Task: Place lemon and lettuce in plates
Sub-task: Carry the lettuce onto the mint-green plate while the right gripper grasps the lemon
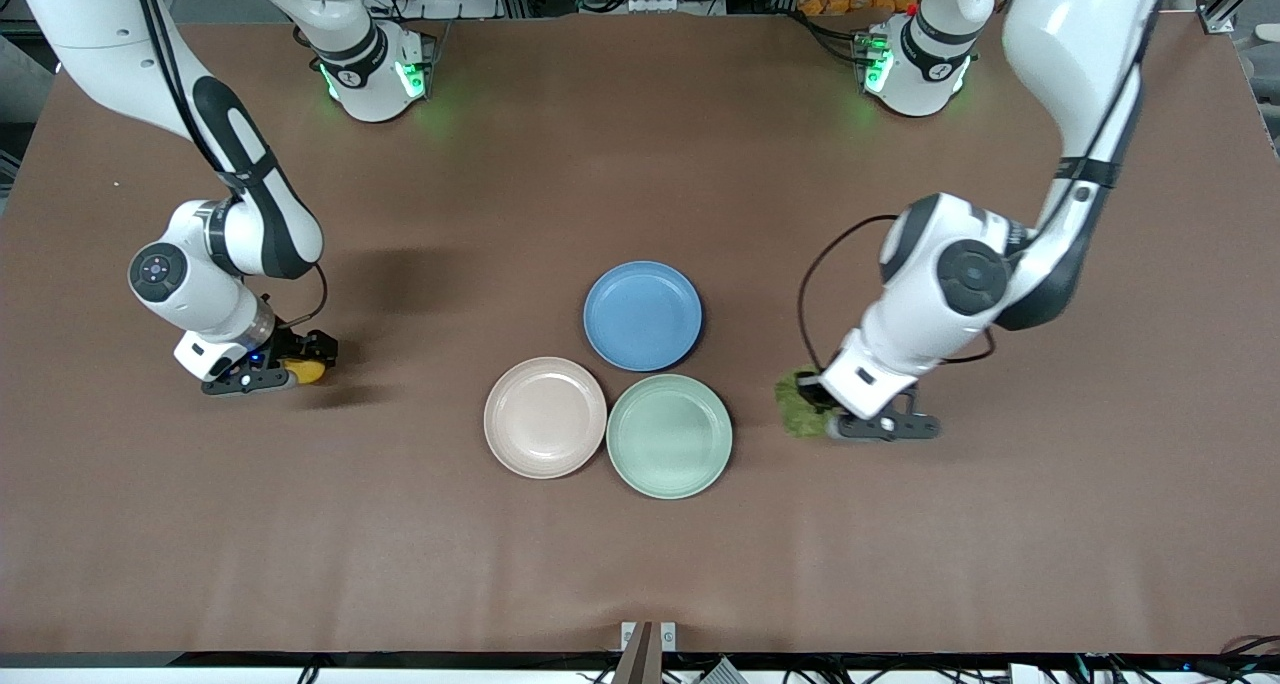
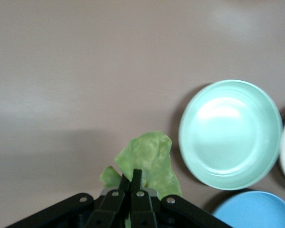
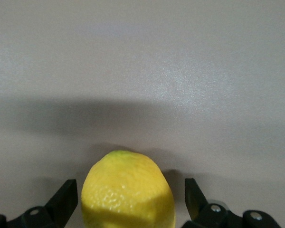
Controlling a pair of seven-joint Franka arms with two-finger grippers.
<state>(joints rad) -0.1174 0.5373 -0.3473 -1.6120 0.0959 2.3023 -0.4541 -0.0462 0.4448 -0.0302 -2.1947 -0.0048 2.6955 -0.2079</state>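
Left end effector pinching lettuce, lemon (unheld)

Left arm bent at elbow, wrist angled low; left gripper raised above the counter, jaws pressed together. Right arm folded, wrist low; right gripper at counter level, jaws spread wide.

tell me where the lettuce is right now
The lettuce is pinched in the shut left gripper, beside the green plate, toward the left arm's end.
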